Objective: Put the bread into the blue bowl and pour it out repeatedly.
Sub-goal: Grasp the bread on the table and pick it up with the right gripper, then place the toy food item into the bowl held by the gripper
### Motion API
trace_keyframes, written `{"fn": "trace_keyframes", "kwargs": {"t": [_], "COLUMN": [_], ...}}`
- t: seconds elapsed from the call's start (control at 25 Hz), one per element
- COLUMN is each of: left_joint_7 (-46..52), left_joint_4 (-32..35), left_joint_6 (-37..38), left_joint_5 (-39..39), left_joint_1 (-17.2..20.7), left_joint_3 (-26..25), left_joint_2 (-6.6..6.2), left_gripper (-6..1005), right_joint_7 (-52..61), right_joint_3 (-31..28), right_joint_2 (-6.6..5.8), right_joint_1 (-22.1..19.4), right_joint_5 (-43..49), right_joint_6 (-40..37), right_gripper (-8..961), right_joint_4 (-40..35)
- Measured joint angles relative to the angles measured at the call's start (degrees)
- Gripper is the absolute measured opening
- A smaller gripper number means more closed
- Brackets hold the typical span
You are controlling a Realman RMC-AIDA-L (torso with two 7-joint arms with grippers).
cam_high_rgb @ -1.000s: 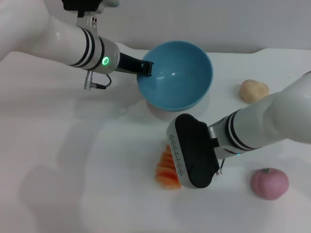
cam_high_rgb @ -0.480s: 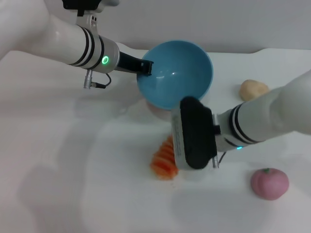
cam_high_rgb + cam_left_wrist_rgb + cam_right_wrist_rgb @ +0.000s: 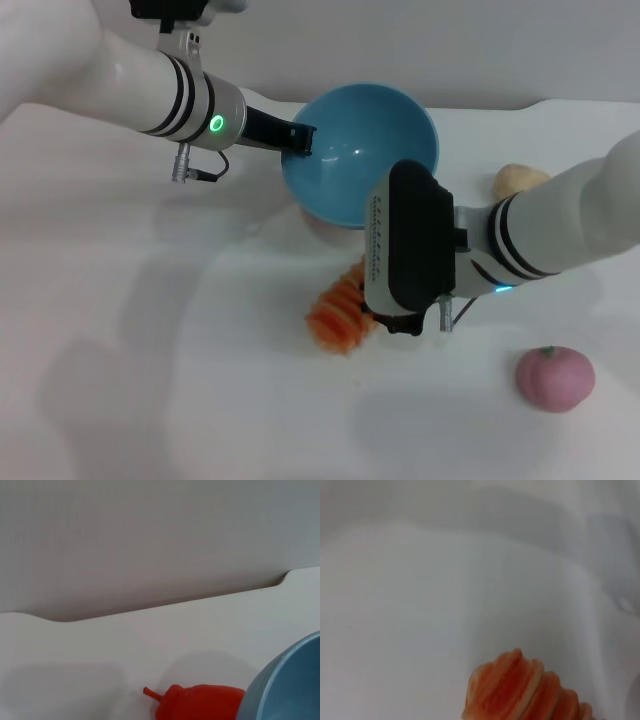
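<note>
- The bread (image 3: 340, 312) sits just right of centre in the lower half of the head view. Its near end points to the lower left, and its far end is hidden under the right gripper (image 3: 385, 322).
- Its long axis runs on a diagonal, from lower left up toward the blue bowl (image 3: 362, 152), which stands above it and a little right in the upper middle of the frame.
- The right wrist view shows the ridged orange-and-cream end of the loaf over the white table (image 3: 150, 380). I judge it to be still on the table, but cannot tell for sure.
- The right gripper's fingers are covered by its black housing. It seems clamped on the loaf, though I cannot tell that.
- The right arm reaches in from the right edge, forearm roughly level, wrist turned toward the loaf. This arm is the nearer one to the bread.
- The left gripper (image 3: 302, 139) is clamped on the bowl's left rim in the upper part of the frame, its arm coming from the upper left.
- The next move likely carries the loaf up and right, over the near rim.
</note>
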State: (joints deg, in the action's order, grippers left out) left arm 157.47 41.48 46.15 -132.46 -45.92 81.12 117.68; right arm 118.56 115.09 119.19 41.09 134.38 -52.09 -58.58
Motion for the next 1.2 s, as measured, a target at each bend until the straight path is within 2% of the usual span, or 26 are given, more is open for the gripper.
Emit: {"fn": "trace_keyframes", "kwargs": {"t": [0.28,0.52,0.84,1.04,1.2], "left_joint_7": [-0.1,-0.1,0.0,0.0,0.0], "left_joint_4": [0.0,-0.5,-0.5,-0.6,-0.7], "left_joint_6": [0.0,0.6,2.4,3.3,6.0], "left_joint_5": [-0.1,-1.2,-5.3,-5.7,-6.0], "left_joint_1": [-0.2,-0.1,-0.1,0.0,-0.3], "left_joint_3": [0.0,-2.0,-5.9,-5.8,-5.5], "left_joint_2": [-0.11,-0.37,-0.34,-0.31,-0.15], "left_gripper": [-1,-1,-2,-2,-2], "right_joint_7": [0.1,0.2,-0.9,-4.4,-7.6], "right_joint_3": [-4.8,-12.7,-23.0,-29.9,-33.9], "right_joint_2": [-0.09,0.04,-0.1,-0.05,-0.03], "right_joint_1": [-1.9,-5.4,-7.8,-9.8,-10.7], "right_joint_5": [-0.1,-1.6,-10.8,-18.9,-25.1], "right_joint_6": [-4.0,-14.0,-25.6,-27.6,-25.2], "right_gripper": [153,103,100,96,95], "right_joint_4": [-3.8,-11.7,-17.3,-19.9,-19.1]}}
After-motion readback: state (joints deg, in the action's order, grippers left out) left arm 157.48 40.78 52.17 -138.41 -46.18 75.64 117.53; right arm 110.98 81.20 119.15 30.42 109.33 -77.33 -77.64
